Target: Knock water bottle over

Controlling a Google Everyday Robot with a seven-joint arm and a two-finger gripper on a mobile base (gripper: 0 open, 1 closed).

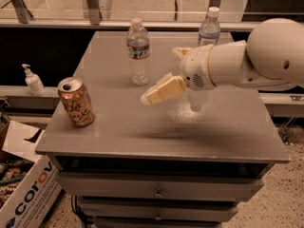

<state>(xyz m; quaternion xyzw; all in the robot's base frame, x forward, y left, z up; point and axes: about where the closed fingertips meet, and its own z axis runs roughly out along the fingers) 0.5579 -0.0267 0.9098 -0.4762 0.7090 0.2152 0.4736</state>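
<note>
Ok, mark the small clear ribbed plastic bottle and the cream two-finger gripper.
small clear ribbed water bottle [138, 49], camera view, label band.
gripper [159, 74], camera view, midway between open fingertips, hovering beside the bottle.

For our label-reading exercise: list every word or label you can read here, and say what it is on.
"corov": cardboard box, cut off.
Can: script, not legible.
Water bottle label: blurred.
Far bottle label: blurred.
Gripper, right of the water bottle: no text.
</note>
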